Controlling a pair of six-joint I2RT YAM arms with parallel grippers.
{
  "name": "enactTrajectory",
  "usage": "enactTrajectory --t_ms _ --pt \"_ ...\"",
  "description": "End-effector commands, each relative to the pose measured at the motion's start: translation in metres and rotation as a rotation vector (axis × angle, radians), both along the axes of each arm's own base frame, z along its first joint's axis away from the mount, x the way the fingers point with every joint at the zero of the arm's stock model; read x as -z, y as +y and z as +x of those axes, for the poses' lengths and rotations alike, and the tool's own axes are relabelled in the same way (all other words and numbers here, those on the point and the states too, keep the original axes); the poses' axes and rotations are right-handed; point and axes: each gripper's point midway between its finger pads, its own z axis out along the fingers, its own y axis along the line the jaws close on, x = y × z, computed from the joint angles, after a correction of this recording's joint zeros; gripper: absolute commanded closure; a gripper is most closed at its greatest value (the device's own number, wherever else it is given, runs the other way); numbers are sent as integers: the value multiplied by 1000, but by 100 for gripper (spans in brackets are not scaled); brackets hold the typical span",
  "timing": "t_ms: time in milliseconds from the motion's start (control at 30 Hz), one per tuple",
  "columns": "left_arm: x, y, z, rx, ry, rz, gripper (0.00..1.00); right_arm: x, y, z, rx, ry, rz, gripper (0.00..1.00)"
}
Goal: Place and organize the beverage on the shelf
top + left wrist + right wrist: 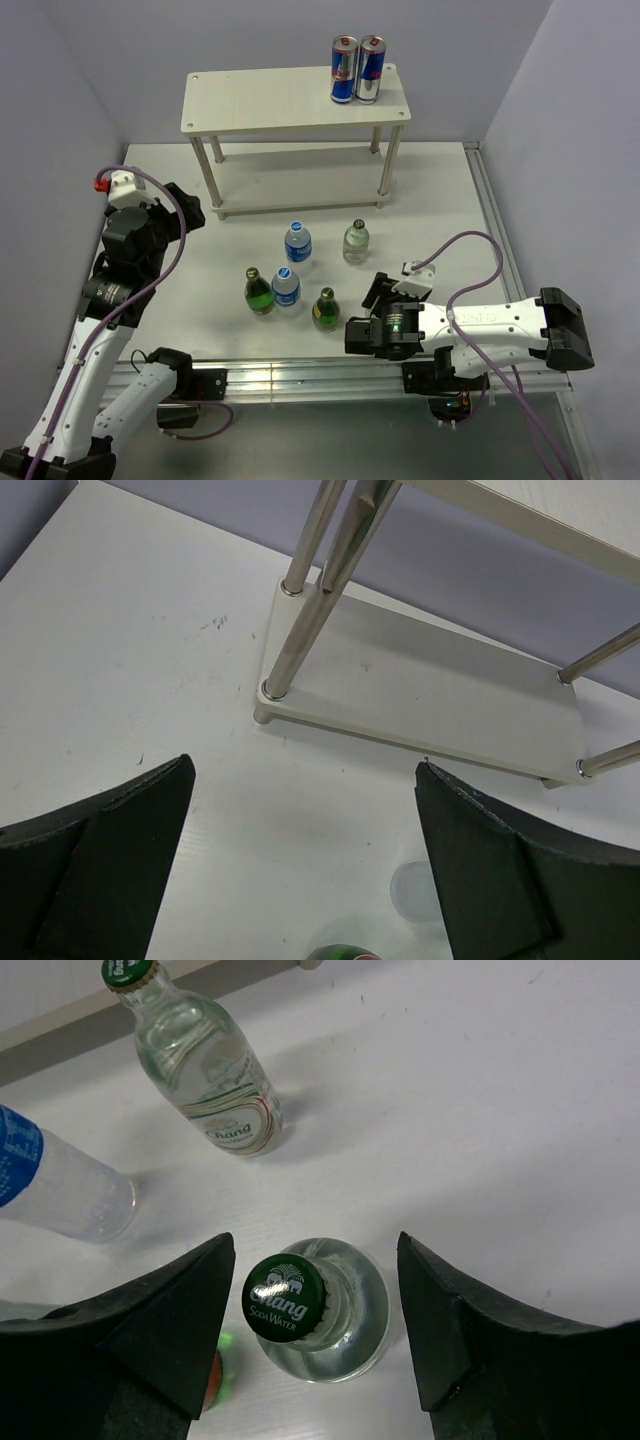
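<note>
Chang soda water bottle, in front of the shelf, was straddled untouched by part-open right gripper, set for grasping; left gripper wide open, empty.

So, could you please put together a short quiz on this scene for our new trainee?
1. True or false: the two cans stand on the lower board of the shelf.
2. What stands between the fingers of the right pincer? A) a blue-capped bottle B) a clear bottle with a green cap C) a can
3. Seen from above, how many blue-labelled bottles stand on the table?
Key: 1 false, they stand on the top board. 2 B. 3 two.
</note>
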Motion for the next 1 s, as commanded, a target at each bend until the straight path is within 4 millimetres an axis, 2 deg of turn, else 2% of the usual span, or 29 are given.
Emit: enactTrajectory --t_ms 0,167,233,367,500,567,600,667,767,967 --pt "-11 -2 -1 19 -44 1 1 0 3 7 -2 -42 -6 28" --pt "-11 -2 -2 20 -46 2 1 7 6 9 4 -31 -22 32" --pt "-12 -3 -2 23 -48 0 1 9 7 10 11 -29 -33 38" --pt "-13 -2 -3 22 -54 -1 1 13 6 11 24 -22 -49 69" --pt "-13 -2 -4 23 -56 -2 1 14 2 12 40 -21 -56 81" --pt "-13 -3 -4 25 -56 0 1 12 -1 12 46 -25 -56 92" --pt "-14 -2 -4 25 -57 -2 1 10 -1 12 48 -29 -53 95" --pt "-15 -2 -4 23 -60 -1 1 6 -4 13 53 -36 -52 100" --pt "-15 -2 -4 25 -59 -1 1 -9 -4 15 51 -62 -51 100" --pt "-14 -2 -4 22 -60 1 1 -61 1 25 35 -167 -58 100"
